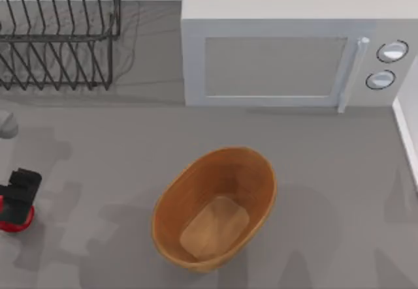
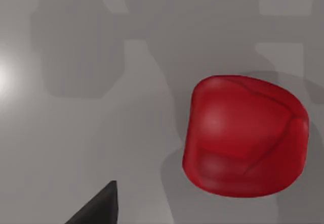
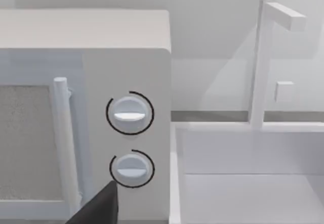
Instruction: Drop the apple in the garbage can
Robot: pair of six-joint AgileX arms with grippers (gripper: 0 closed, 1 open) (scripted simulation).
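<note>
The apple (image 1: 13,220) is a small bright-red round thing lying on the grey table at the far left edge. My left gripper (image 1: 21,188) hangs right above it, covering part of it, open and holding nothing. In the left wrist view the apple (image 2: 245,135) rests on the table close below, beside one dark fingertip (image 2: 101,208). The garbage can (image 1: 215,207) is an oval orange-brown ribbed tub at the table's middle front, well to the right of the apple. My right arm is parked off to the right; one dark fingertip (image 3: 101,206) of its open gripper shows.
A grey-white microwave (image 1: 294,41) stands at the back, with its knobs (image 3: 129,114) close in the right wrist view. A black wire rack (image 1: 59,34) stands at the back left. A white-walled basin (image 3: 243,183) lies beyond the microwave on the right.
</note>
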